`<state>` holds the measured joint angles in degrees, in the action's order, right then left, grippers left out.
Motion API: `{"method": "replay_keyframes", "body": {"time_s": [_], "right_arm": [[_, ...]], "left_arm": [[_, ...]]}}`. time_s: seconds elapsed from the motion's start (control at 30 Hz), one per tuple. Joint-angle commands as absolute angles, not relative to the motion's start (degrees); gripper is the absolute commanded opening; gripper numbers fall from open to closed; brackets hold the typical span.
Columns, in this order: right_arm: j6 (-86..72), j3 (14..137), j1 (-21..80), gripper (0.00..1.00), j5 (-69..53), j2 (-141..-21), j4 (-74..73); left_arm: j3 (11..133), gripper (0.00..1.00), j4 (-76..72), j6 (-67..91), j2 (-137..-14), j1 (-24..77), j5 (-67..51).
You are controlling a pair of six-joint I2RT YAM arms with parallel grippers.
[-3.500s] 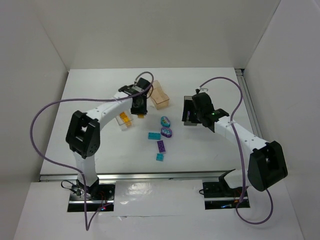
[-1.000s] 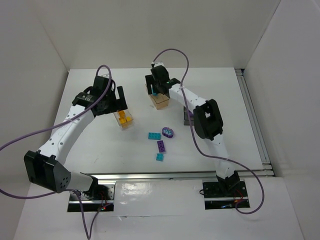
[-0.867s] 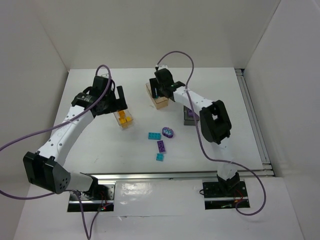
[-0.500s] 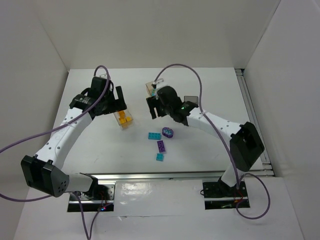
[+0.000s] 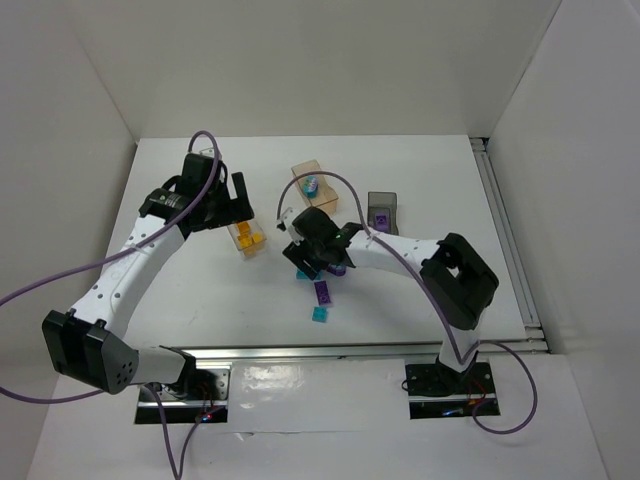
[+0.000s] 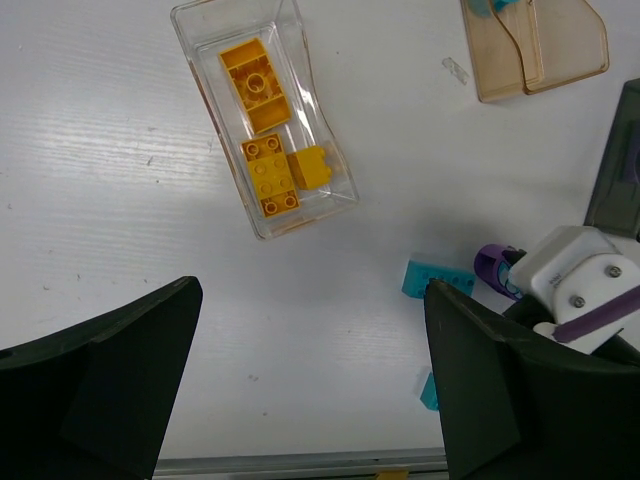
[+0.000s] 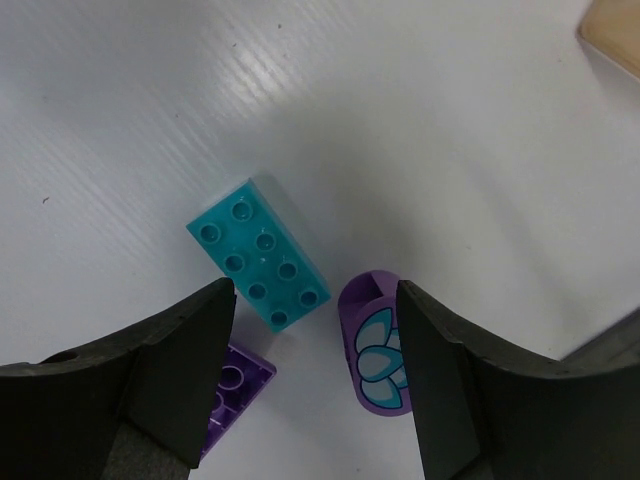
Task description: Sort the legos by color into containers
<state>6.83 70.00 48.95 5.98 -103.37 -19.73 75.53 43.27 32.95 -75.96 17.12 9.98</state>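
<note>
Your right gripper (image 7: 312, 305), jaws wide, hangs just above the teal brick (image 7: 258, 253) lying on the tabletop (image 7: 420, 120); the brick's long axis runs diagonal to the jaws, so twist the wrist before you close.

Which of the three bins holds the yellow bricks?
The clear bin, leftmost; the peach bin holds a teal piece and the dark grey bin a purple brick.

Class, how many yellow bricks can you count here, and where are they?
3, all inside the clear bin: an upturned brick at one end, a studded brick toward the other end, and a small brick beside it. None appears hidden.
</note>
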Motion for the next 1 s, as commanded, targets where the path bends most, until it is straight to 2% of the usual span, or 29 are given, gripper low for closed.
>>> {"method": "replay_keyframes", "body": {"time_s": [0.0,0.1,0.27,0.7,0.97], "right_arm": [[10.55,70.83,49.75,0.72,4.14,-105.55,-18.37],[11.07,71.46,49.75,0.68,3.6,-107.23,-18.98],[11.07,71.98,50.89,0.67,3.6,-108.63,-18.98],[8.88,73.74,51.41,0.43,3.08,-110.05,-17.05],[-0.87,73.65,47.12,0.43,10.54,-101.52,-10.38]], "left_arm": [[75.5,1.0,42.54,31.73,-76.03,16.87,8.88],[75.5,1.0,42.54,31.73,-76.03,16.87,8.88],[75.5,1.0,42.54,31.73,-76.03,16.87,9.4],[74.97,1.0,42.54,31.73,-75.5,16.87,9.93],[69.71,1.0,39.38,31.9,-77.51,16.87,7.04]]}}
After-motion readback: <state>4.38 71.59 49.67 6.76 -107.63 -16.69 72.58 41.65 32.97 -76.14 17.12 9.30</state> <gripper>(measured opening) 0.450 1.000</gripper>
